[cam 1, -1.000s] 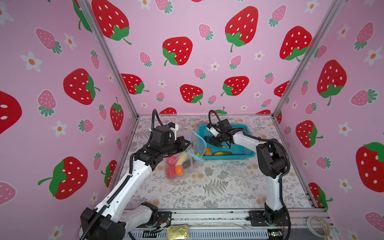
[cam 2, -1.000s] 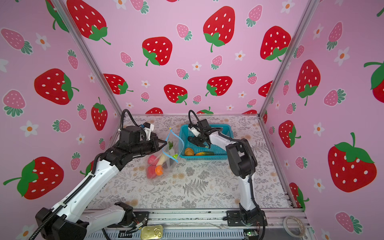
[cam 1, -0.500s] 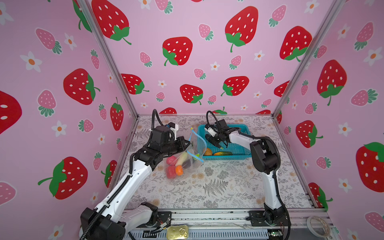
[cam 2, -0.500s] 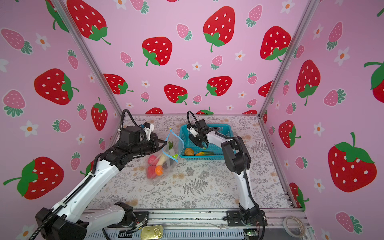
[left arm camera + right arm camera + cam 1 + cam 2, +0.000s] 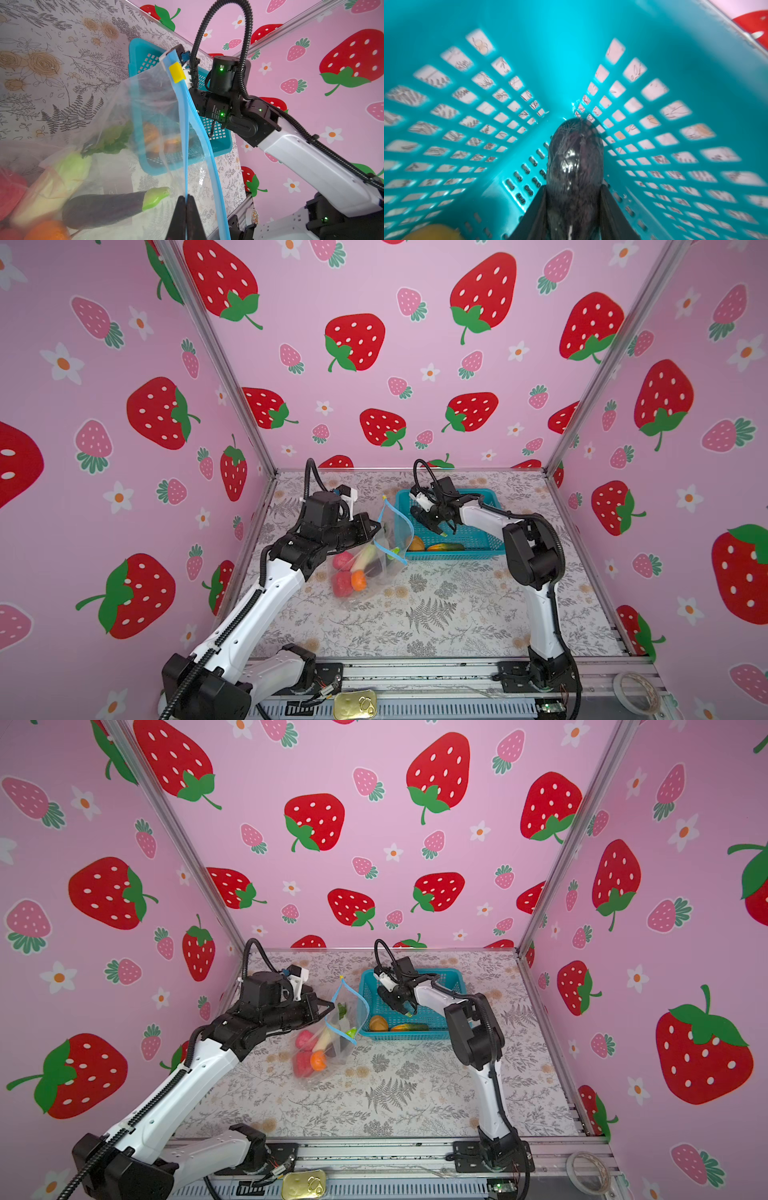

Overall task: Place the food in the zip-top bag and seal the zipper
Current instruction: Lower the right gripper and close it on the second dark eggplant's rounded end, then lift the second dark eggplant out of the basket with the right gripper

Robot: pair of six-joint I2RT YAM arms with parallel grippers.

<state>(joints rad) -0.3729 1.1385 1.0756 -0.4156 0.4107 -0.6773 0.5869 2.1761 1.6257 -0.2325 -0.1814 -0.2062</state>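
While your left fingers (image 5: 184,209) pinch the zipper (image 5: 186,135), tightly closed, your right fingers (image 5: 431,526) clasp a dark eggplant (image 5: 574,153) inside the basket (image 5: 457,554).
The zip-top bag (image 5: 145,99), mouth parted, rests on the surface (image 5: 436,614) with red lumps (image 5: 343,562), orange (image 5: 358,580), radish (image 5: 363,558) and a second eggplant (image 5: 104,207) inside; the basket holds a cucumber (image 5: 444,547) and a yellow-orange piece (image 5: 415,544). Only your right wrist view shows that clasp clearly.

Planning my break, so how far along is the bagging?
Done: two red lumps, an orange, a radish and an eggplant lie in the bag. In hand: the left gripper pinches the zipper, holding the mouth open; the right gripper grips a second eggplant inside the basket. Left: bag that one, the yellow-orange piece and the cucumber in the basket, then close the zipper.
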